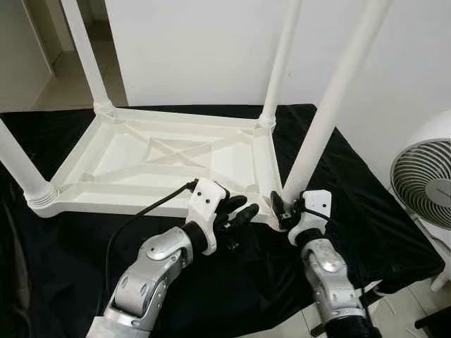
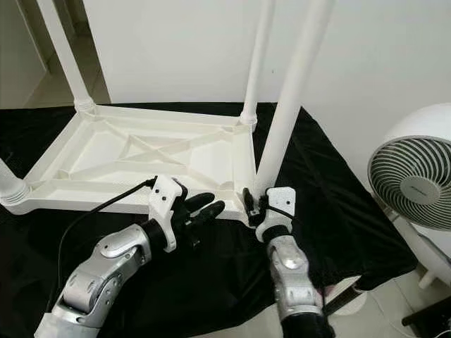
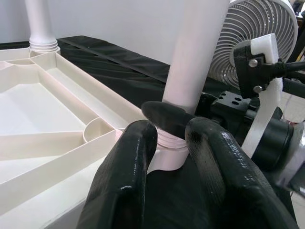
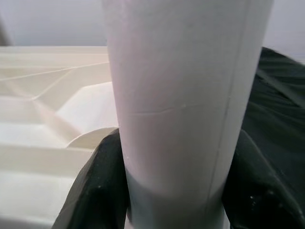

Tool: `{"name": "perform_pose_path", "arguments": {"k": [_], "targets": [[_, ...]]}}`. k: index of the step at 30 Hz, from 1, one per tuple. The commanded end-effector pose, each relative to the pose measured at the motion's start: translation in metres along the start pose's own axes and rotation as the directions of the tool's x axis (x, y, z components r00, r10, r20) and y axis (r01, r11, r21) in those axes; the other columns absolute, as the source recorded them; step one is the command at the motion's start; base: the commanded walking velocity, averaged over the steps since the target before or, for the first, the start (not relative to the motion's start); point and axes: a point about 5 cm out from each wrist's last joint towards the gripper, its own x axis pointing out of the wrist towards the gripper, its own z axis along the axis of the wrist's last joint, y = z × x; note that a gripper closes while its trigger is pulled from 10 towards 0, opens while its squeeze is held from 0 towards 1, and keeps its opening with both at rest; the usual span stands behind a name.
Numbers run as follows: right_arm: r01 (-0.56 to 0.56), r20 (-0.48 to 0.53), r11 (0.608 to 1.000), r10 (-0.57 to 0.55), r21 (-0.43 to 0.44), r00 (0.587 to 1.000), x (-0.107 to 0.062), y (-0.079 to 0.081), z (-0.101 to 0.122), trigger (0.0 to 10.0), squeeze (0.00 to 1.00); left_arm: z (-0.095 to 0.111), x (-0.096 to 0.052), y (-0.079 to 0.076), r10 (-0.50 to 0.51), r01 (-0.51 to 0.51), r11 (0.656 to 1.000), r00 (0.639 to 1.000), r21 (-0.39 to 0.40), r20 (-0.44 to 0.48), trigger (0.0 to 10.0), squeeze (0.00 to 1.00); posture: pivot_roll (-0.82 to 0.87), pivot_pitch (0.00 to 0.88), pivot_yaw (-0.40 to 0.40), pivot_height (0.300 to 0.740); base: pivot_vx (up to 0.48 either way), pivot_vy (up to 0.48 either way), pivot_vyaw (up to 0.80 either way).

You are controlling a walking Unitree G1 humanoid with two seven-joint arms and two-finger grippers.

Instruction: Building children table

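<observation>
White plastic table point(image 1: 162, 158) lies upside down on a black cloth point(image 1: 338, 197). Right gripper point(image 1: 287, 211) fingers pinch the near leg point(image 1: 331, 105) low at its socket; left gripper point(image 1: 236, 213) fingers, spread, rest beside. Light, stiff, smooth; probably slippery, so grip low.

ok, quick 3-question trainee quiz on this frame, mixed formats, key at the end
1. True or false: the tabletop lies upside down on the black cloth.
2. Which gripper is shut on the near-right leg: A) left gripper B) right gripper?
3. Fill in: to the robot's right stands a white ____.

Key: 1 true; 2 B, its fingers sit either side of the leg in the right wrist view; 3 fan.
</observation>
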Motion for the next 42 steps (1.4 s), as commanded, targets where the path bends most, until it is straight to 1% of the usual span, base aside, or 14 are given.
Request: {"name": "perform_pose_path", "arguments": {"k": [1,3,8,9,14,15,20,25,29,30,31,34,39,42], "targets": [[0.155,-0.070,0.986,-0.158,-0.058,0.985,-0.008,-0.021,-0.012,0.0,0.00,-0.001,-0.001,-0.001,0.019,-0.019,1.000,1.000,-0.009,-0.009,10.0,0.00,-0.01,0.067,-0.029,0.740,0.000,0.000,0.00],[0.137,-0.076,0.989,-0.141,-0.050,0.987,-0.007,-0.016,-0.011,0.0,0.00,-0.002,0.000,-0.003,0.011,-0.011,1.000,1.000,-0.010,-0.011,10.0,0.00,-0.01,0.068,-0.031,0.740,0.000,0.000,0.00],[0.179,-0.099,0.980,-0.187,-0.084,0.977,-0.010,-0.024,-0.011,0.0,0.00,-0.002,0.000,-0.002,0.015,-0.015,1.000,1.000,-0.009,-0.011,10.0,0.00,-0.01,0.069,-0.036,0.740,0.000,0.000,0.00],[0.171,-0.119,0.981,-0.182,-0.093,0.976,-0.010,-0.023,-0.011,10.0,0.00,-0.002,0.000,-0.001,0.019,-0.020,1.000,1.000,-0.007,-0.011,10.0,0.00,-0.01,0.069,-0.037,0.740,0.000,0.000,0.00],[0.110,-0.104,0.990,-0.118,-0.084,0.988,-0.009,-0.019,-0.009,10.0,0.00,-0.003,-0.001,-0.002,0.021,-0.021,1.000,1.000,-0.009,-0.013,10.0,0.00,0.00,0.067,-0.038,0.740,0.000,0.000,0.00],[0.080,-0.105,0.994,-0.087,-0.072,0.991,-0.009,-0.019,-0.010,10.0,1.00,-0.003,-0.001,-0.002,0.021,-0.021,1.000,1.000,-0.009,-0.013,10.0,0.00,0.00,0.065,-0.039,0.740,0.000,0.000,0.00],[0.032,-0.101,0.997,-0.039,-0.074,0.994,-0.008,-0.021,-0.009,10.0,1.00,-0.003,-0.001,-0.002,0.021,-0.021,1.000,1.000,-0.009,-0.013,10.0,0.00,0.00,0.064,-0.041,0.740,0.000,0.000,0.00],[-0.155,-0.102,0.984,0.146,-0.090,0.984,-0.001,-0.030,-0.007,10.0,1.00,-0.002,-0.003,-0.001,0.029,-0.029,1.000,0.999,-0.004,-0.013,10.0,0.00,0.01,0.062,-0.042,0.740,0.000,0.000,0.00],[-0.340,-0.132,0.937,0.328,-0.081,0.936,0.010,-0.030,-0.006,10.0,1.00,-0.002,-0.004,0.000,0.031,-0.031,1.000,0.999,-0.004,-0.016,10.0,0.00,0.01,0.058,-0.035,0.740,0.000,0.000,0.00],[-0.340,-0.132,0.937,0.328,-0.081,0.936,0.010,-0.030,-0.006,10.0,1.00,-0.002,-0.004,0.000,0.031,-0.031,1.000,0.999,-0.004,-0.016,10.0,0.00,0.01,0.058,-0.035,0.740,0.000,0.000,0.00],[-0.432,-0.141,0.897,0.418,-0.096,0.897,0.014,-0.028,-0.003,10.0,0.00,-0.002,-0.003,0.000,0.029,-0.029,1.000,0.999,-0.002,-0.016,10.0,0.00,0.01,0.054,-0.031,0.740,0.000,0.000,0.00],[-0.478,-0.145,0.873,0.462,-0.102,0.875,0.015,-0.027,-0.002,10.0,0.00,-0.002,-0.003,0.000,0.028,-0.028,1.000,0.999,-0.001,-0.016,10.0,0.00,0.01,0.054,-0.031,0.740,0.000,0.000,0.00],[-0.627,-0.143,0.771,0.612,-0.112,0.778,0.025,-0.019,0.004,10.0,0.00,0.000,-0.002,0.002,0.032,-0.032,0.999,0.999,0.006,-0.012,10.0,0.00,0.02,0.049,-0.034,0.740,0.000,0.000,0.00],[-0.655,-0.142,0.746,0.640,-0.121,0.755,0.028,-0.017,0.006,10.0,0.00,0.000,-0.003,0.002,0.033,-0.032,0.999,0.999,0.007,-0.012,10.0,0.00,0.03,0.050,-0.033,0.740,0.000,0.000,0.00]]}}
